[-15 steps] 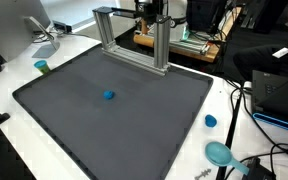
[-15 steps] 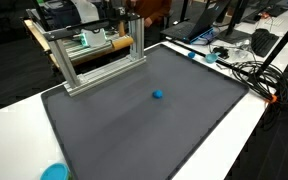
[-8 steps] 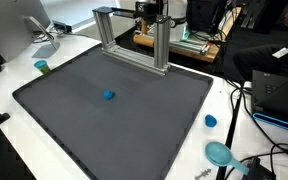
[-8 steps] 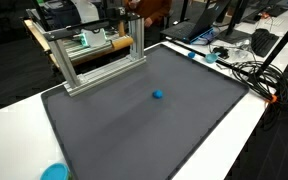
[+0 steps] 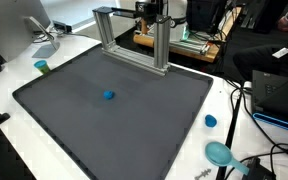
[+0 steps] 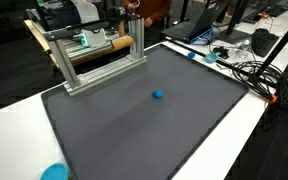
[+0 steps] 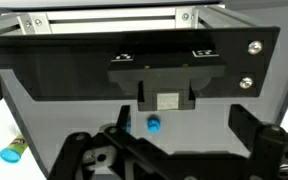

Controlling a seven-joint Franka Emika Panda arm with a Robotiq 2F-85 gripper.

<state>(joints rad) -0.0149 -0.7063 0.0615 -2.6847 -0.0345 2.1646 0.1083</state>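
Note:
A small blue object (image 5: 108, 96) (image 6: 158, 96) lies alone near the middle of a dark grey mat (image 5: 154, 120) (image 6: 184, 125). My gripper (image 5: 149, 9) (image 6: 134, 6) hangs high above the mat's far edge, over an aluminium frame (image 5: 131, 42) (image 6: 96, 55). In the wrist view the gripper (image 7: 182, 125) is open, with nothing between its dark fingers (image 7: 246, 125). The blue object (image 7: 153, 124) shows far below, between them on the mat. A black plate (image 7: 54, 65) with bolts fills the upper part of that view.
On the white table around the mat lie a green tub with a teal lid (image 5: 42, 67), a blue object (image 5: 211, 121) (image 7: 11, 153) and a teal scoop (image 5: 219, 153) (image 6: 54, 172). Cables (image 5: 246, 110) (image 6: 246, 70), laptops and lab gear crowd the table's edges.

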